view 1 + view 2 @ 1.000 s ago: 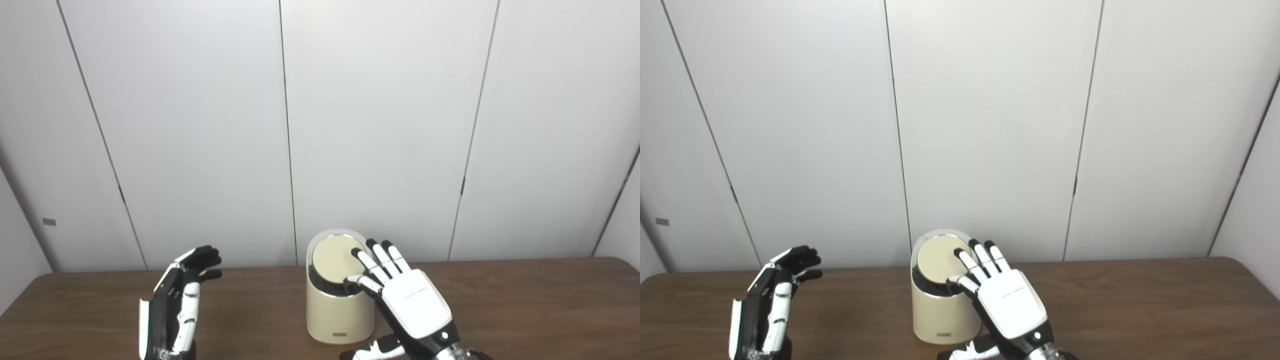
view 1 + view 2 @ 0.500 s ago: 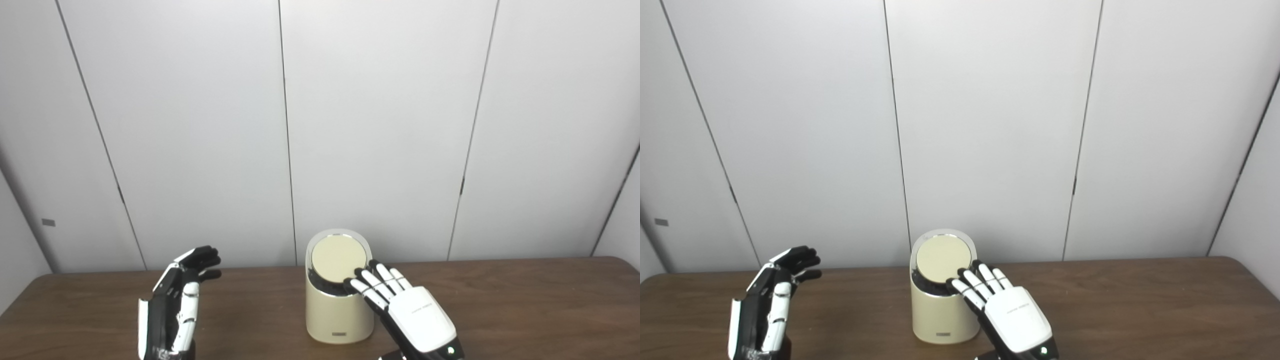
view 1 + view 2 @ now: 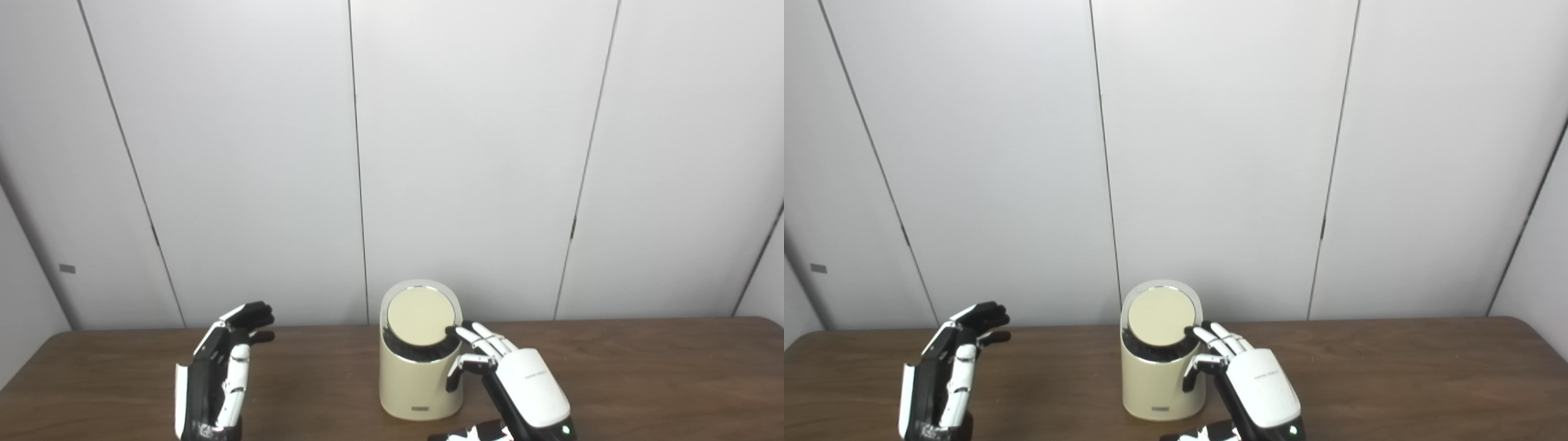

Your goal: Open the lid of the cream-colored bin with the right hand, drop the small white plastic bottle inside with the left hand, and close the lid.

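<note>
Lid (image 3: 420, 316) apparently down on bin (image 3: 420, 386), mid-bench; bottle not visible. Right robot hand (image 3: 520, 383) beside rim, fingers apart, empty. Left robot hand (image 3: 215, 376) empty, fingers apart, well left. Best confirm full closure, withdrawing without nudging bin.

A cream-colored cylindrical plastic bin (image 3: 420, 383) stands upright near the middle of the dark brown wooden table (image 3: 643, 373), toward its far edge, before the pale panelled wall (image 3: 478, 153) at 12 o'clock. Its round cream lid (image 3: 420, 316) sits on top, tilted toward the viewer. The white-backed right hand (image 3: 520, 392) lies at the bin's 4 o'clock, just beside it, fingertips (image 3: 456, 332) at the lid's 3 o'clock edge. The black-and-white left hand (image 3: 215, 380) stands at the bin's 9 o'clock, well apart.
</note>
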Motion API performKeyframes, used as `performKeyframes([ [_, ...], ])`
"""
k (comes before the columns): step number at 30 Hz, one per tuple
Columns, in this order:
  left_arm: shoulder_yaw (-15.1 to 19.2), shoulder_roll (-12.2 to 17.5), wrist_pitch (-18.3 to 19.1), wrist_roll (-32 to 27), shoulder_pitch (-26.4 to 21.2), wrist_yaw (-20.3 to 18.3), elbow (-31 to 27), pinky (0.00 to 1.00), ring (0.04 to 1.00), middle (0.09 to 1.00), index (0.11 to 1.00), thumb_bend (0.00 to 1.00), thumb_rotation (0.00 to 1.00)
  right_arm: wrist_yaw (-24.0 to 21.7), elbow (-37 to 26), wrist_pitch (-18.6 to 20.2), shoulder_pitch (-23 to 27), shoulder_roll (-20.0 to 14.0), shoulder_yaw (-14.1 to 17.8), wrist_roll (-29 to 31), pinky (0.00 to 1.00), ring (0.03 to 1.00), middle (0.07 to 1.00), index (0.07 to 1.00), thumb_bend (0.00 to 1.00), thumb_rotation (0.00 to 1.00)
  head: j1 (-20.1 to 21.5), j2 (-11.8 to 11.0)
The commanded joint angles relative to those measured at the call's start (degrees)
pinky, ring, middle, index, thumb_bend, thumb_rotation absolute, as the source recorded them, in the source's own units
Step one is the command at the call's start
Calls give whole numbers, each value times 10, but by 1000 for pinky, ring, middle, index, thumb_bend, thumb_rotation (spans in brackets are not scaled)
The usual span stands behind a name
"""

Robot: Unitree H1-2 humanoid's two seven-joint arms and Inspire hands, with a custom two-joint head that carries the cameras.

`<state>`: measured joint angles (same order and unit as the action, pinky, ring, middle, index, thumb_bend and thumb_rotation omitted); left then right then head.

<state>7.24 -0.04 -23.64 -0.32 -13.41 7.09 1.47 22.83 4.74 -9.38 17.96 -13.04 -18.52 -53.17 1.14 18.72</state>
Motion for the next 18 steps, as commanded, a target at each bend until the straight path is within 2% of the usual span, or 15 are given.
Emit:
performKeyframes([
  [1,-2,0,-26,1,-23,1,-9,633,703,710,693,228,633,40,-3,-23,15,4,10,2,769,865,823,445,842,552,1,-1],
  [4,-2,0,-26,0,-23,0,-9,632,700,708,692,222,628,58,4,-28,12,8,12,2,775,869,836,584,838,558,1,-1],
  [8,-2,1,-27,-1,-23,0,-8,637,704,710,693,224,624,65,6,-31,7,8,14,7,770,874,873,832,822,546,1,-1],
  [11,-2,0,-27,1,-22,0,-9,634,703,709,692,225,623,70,8,-34,2,13,20,17,787,879,897,944,803,576,0,-2],
  [14,-2,2,-26,4,-20,0,-11,632,702,710,693,219,628,90,15,-46,-6,25,37,44,825,904,940,993,740,663,0,-2],
  [18,-2,3,-27,-1,-18,-2,-12,632,704,712,694,235,611,140,48,-112,-9,47,71,108,809,878,924,948,678,595,0,0],
])
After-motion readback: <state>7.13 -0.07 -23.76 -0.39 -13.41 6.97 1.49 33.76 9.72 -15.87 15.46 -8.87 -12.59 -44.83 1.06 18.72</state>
